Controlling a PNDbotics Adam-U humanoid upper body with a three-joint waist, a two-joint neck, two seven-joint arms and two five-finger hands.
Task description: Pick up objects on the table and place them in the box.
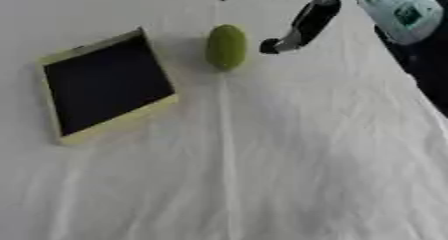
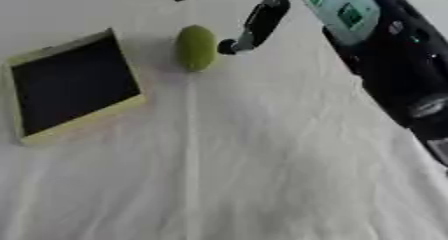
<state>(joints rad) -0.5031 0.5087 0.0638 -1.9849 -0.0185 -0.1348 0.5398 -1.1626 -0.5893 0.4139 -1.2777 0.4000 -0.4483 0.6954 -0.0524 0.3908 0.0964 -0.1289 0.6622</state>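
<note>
One green oval object [image 1: 227, 46] lying on the white-clothed surface [image 1: 289, 159], just right of the yellow-rimmed box [image 1: 107, 86] with its dark inside. Right hand [image 1: 302, 29] reaching in from upper right, fingers apparently extended, fingertip near the object, holding nothing. Open cloth between.

A white cloth [image 1: 262, 159] is covering the table, matt and lying in soft creases. The box [image 1: 118, 121] is looking like pale yellow card with a dull black inside. The green fruit [image 1: 227, 46] is showing a smooth, faintly waxy skin. The right hand [image 1: 297, 29] is gleaming like glossy black plastic.
</note>
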